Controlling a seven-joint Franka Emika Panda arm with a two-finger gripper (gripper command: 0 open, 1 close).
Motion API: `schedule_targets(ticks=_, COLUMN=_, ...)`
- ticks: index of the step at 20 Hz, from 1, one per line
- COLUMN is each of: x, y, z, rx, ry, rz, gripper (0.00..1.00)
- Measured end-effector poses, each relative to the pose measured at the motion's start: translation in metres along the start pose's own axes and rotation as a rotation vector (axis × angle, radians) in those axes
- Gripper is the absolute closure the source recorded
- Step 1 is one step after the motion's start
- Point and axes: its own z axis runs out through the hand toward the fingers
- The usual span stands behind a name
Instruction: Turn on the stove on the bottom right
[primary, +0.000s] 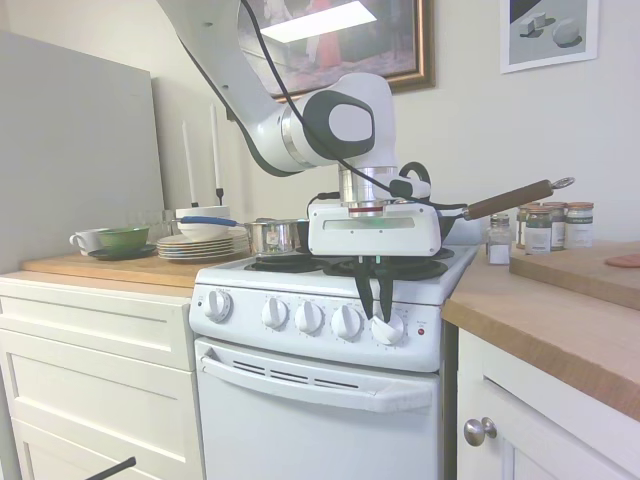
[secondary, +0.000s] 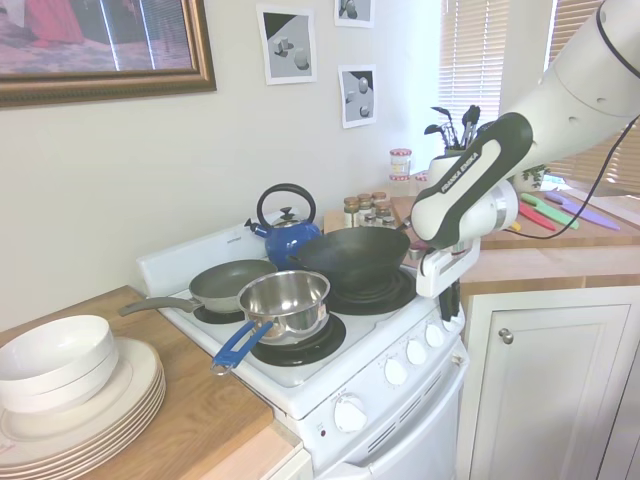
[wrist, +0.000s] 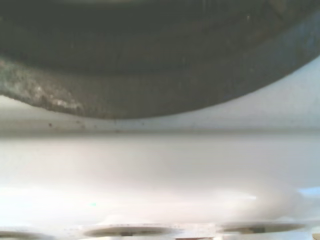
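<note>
The white stove (primary: 320, 420) stands between cream cabinets, with five round white knobs along its front panel and a small red light (primary: 421, 331) at the right end. My gripper (primary: 378, 318) points straight down over the panel's right end. Its black fingers (primary: 365, 290) are closed in front of the rightmost knob (primary: 390, 332). From the other side, the gripper (secondary: 452, 308) hangs over that same knob (secondary: 456, 322) at the stove's (secondary: 200, 262) near right corner. In the wrist view a dark burner rim (wrist: 150, 75) and the white stove top (wrist: 160, 170) fill the picture, blurred.
A black wok (secondary: 350, 255) with a wooden handle (primary: 510, 200) sits just behind the gripper. A steel saucepan (secondary: 285, 300), a frying pan (secondary: 230, 285) and a blue kettle (secondary: 290, 235) occupy the other burners. Stacked plates (primary: 195, 245) lie left, spice jars (primary: 545, 228) right.
</note>
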Motion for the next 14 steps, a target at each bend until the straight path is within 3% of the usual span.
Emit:
schedule_targets(ticks=9, x=-0.002, y=-0.005, z=-0.024, rx=0.024, ry=0.025, rz=-0.003, gripper=1.0)
schedule_targets(ticks=14, x=-0.003, y=-0.001, z=-0.016, rx=0.029, ry=0.005, rz=0.019, gripper=1.0)
